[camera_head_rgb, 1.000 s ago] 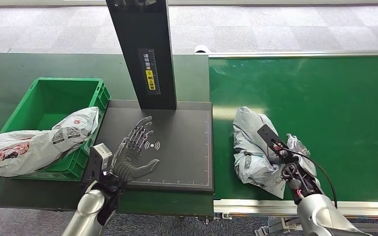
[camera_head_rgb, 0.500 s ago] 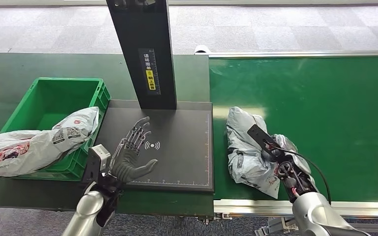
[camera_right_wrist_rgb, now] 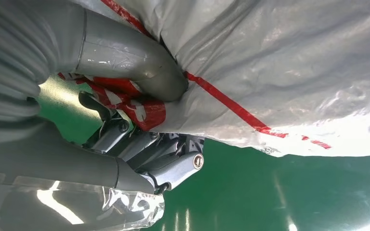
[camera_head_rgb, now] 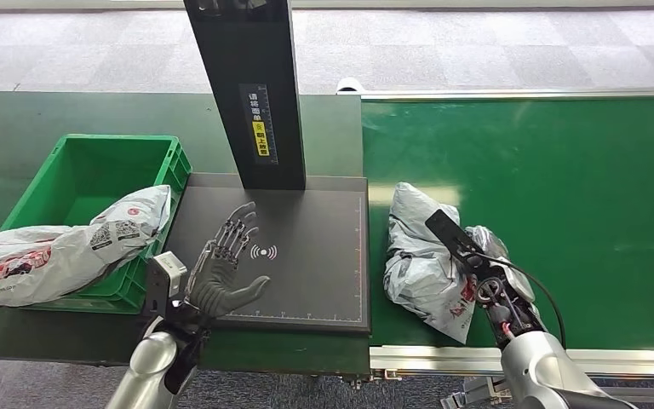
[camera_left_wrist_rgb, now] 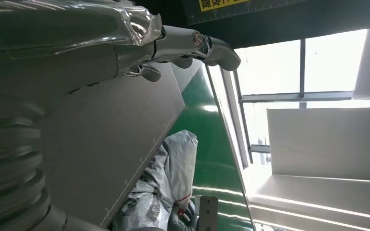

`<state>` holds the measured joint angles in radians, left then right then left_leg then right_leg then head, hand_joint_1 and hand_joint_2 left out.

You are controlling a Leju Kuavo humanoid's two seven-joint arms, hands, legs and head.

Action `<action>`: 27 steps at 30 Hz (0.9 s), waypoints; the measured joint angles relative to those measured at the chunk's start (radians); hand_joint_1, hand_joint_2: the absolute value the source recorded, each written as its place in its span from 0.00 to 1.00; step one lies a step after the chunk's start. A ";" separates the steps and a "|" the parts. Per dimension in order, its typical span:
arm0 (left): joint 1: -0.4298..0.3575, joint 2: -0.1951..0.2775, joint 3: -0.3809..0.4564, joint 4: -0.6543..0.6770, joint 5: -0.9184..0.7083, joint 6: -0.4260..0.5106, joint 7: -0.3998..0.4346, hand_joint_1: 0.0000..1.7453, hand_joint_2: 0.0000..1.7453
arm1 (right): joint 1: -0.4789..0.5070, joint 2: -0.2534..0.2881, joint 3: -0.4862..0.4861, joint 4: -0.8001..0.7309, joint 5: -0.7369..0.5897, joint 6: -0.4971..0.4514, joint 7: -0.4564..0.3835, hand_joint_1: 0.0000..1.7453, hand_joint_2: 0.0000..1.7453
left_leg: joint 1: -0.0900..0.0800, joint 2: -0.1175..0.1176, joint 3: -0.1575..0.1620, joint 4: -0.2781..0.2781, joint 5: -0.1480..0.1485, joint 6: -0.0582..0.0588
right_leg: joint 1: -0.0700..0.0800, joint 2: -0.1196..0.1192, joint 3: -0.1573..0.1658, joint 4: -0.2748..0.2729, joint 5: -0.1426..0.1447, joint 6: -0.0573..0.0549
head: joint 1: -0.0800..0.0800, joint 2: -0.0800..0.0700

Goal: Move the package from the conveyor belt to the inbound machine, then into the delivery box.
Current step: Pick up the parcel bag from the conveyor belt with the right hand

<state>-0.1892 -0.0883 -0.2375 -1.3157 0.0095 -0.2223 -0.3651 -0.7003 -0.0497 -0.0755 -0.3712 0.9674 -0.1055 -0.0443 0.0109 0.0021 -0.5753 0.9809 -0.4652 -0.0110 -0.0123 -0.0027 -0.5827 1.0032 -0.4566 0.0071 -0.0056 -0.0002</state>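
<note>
A crumpled grey plastic package (camera_head_rgb: 421,260) with red print lies on the green conveyor belt (camera_head_rgb: 562,179), close to its left edge. My right hand (camera_head_rgb: 487,285) grips its near right side; in the right wrist view the thumb (camera_right_wrist_rgb: 135,62) presses into the package (camera_right_wrist_rgb: 279,72) and the fingers (camera_right_wrist_rgb: 139,149) curl under it. The dark inbound machine platform (camera_head_rgb: 306,247) sits left of the belt. My left hand (camera_head_rgb: 226,268) hovers open over its near left part, fingers spread. The green delivery box (camera_head_rgb: 85,183) stands further left.
Another grey package (camera_head_rgb: 60,247) hangs over the green box's near right wall. A black scanner column (camera_head_rgb: 251,89) rises at the back of the platform. The belt's metal frame (camera_head_rgb: 477,358) runs along the near edge.
My right hand has dragged the package leftward along the belt, nearer the platform edge. The left hand has barely moved.
</note>
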 joint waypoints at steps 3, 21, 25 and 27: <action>0.000 0.000 0.002 0.000 0.002 0.003 -0.004 0.00 1.00 | 0.000 0.003 -0.004 -0.002 -0.002 -0.008 -0.008 1.00 1.00 | 0.000 0.000 0.000 0.000 0.000 0.000 | 0.000 0.000 0.000 0.000 0.000 0.000 | 0.000 0.000; 0.015 0.003 0.012 -0.005 0.018 0.012 -0.025 0.00 1.00 | 0.049 0.036 -0.058 -0.186 -0.172 -0.257 -0.279 1.00 1.00 | 0.000 0.000 0.000 0.000 0.000 0.000 | 0.000 0.000 -0.001 0.000 0.000 0.000 | 0.000 0.000; 0.012 0.003 0.012 0.000 0.020 0.011 -0.031 0.00 1.00 | 0.110 0.051 -0.064 -0.353 -0.228 -0.296 -0.321 1.00 1.00 | 0.000 0.000 -0.001 0.000 0.000 0.000 | 0.000 0.000 -0.001 0.000 0.000 0.000 | 0.000 0.000; 0.011 0.003 0.012 0.003 0.020 0.010 -0.032 0.00 1.00 | 0.130 0.056 -0.066 -0.412 -0.235 -0.299 -0.325 1.00 1.00 | 0.000 0.001 -0.001 0.000 0.000 0.000 | 0.000 0.000 -0.001 0.000 0.000 0.000 | 0.000 0.000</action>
<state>-0.1782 -0.0852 -0.2255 -1.3123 0.0298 -0.2120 -0.3970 -0.5703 0.0060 -0.1419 -0.7829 0.7326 -0.4048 -0.3690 0.0109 0.0032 -0.5759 0.9808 -0.4654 -0.0111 -0.0123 -0.0025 -0.5840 1.0032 -0.4567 0.0071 -0.0057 -0.0003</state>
